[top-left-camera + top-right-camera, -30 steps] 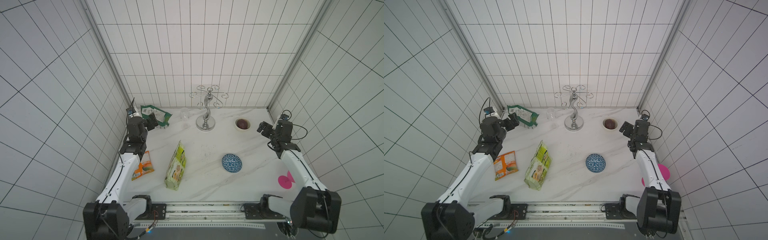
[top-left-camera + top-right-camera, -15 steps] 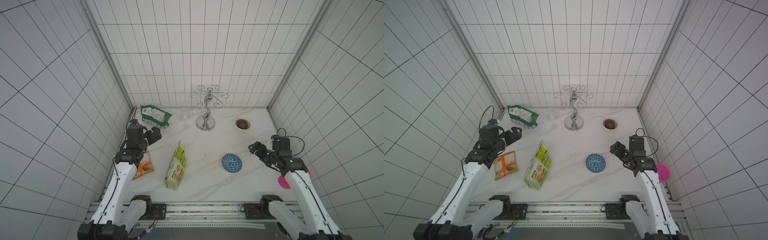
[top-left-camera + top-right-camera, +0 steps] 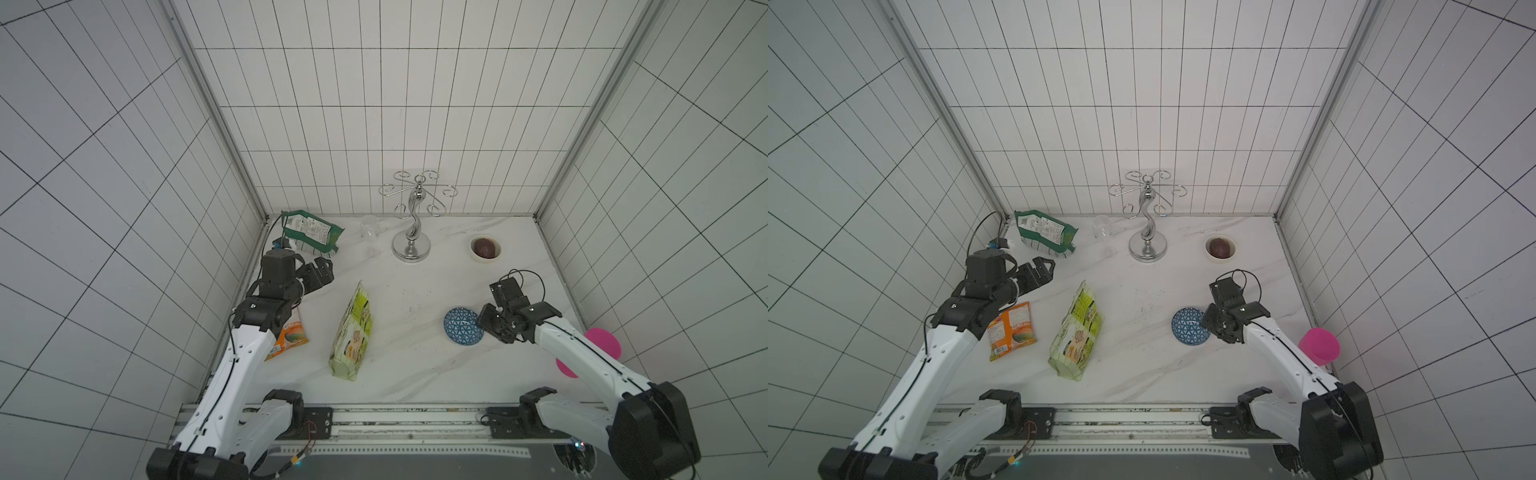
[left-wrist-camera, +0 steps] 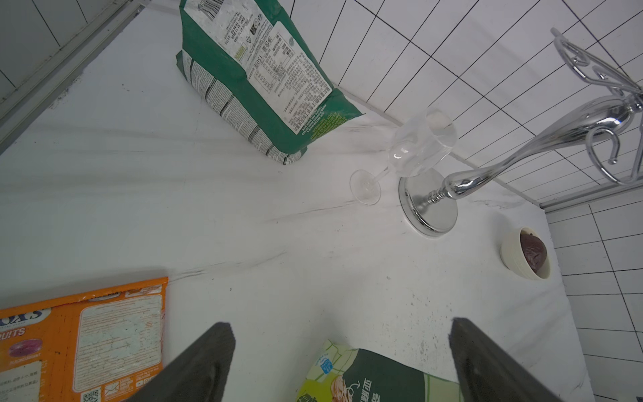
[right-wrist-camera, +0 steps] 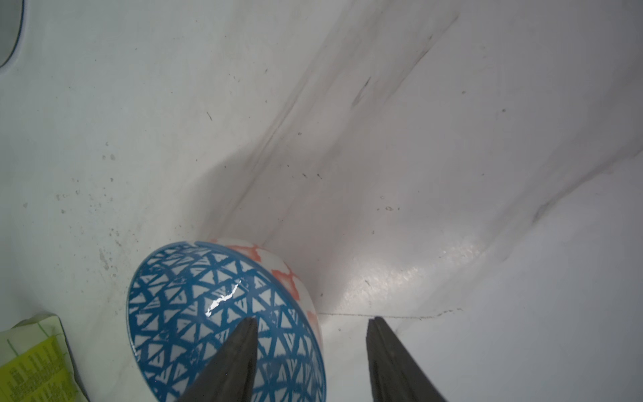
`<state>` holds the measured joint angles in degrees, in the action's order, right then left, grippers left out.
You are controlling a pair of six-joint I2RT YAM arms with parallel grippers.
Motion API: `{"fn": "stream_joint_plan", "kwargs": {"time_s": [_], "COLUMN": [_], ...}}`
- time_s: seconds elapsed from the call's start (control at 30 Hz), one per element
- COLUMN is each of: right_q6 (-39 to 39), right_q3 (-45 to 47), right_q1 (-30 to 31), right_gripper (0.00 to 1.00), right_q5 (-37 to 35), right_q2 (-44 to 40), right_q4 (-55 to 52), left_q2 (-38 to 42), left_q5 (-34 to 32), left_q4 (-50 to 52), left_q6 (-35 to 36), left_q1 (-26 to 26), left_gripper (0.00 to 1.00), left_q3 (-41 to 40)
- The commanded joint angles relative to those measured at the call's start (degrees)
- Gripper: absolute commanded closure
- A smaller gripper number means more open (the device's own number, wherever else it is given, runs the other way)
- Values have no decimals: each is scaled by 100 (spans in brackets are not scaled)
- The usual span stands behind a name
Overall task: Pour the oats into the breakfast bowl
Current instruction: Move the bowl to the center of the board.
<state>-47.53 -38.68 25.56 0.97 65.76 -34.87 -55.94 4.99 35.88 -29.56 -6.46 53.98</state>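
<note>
Right claw (image 5: 312,320) half open, straddling the right rim of the bowl (image 3: 460,331), nothing clamped yet. We'd close gently and keep it level. Left claw (image 4: 341,323) wide open, empty, near the far end of the oats bag (image 3: 353,328), which sits mid-table, left of the bowl.

breakfast bowl (image 5: 195,299): glazed ceramic, glossy, glare streak inside; oats bag (image 3: 353,332): crinkled plastic film, slight sheen; stand (image 3: 410,249): polished mirror-bright metal; wine glass (image 4: 421,142): clear glass; table (image 3: 415,374): smooth marble-look top, soft sheen
</note>
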Motion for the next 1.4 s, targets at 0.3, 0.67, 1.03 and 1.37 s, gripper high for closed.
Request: {"fn": "stream_joint_plan", "kwargs": {"time_s": [0.3,0.67,1.03,1.37], "right_q6": [-384,-556,-961,-733], "right_q3": [250,230,-595,-1712], "right_q1": [448,674,2225,3104], "right_gripper": [64,97,100,100], "right_q5": [-387,-356,-589,-782], "right_q2": [251,299,651,2174], "right_q4": [439,426,536,550], "left_q2": [-3,-122,-228,-278], "left_q5": [132,281,587,464], "left_q4": [-68,-77,-70,-19], "left_q6": [-14,-123,-159,-166], "left_q1": [-22,-30,-31,-24], "left_gripper": [1,2,2,2], "left_q3": [16,10,43,61]}}
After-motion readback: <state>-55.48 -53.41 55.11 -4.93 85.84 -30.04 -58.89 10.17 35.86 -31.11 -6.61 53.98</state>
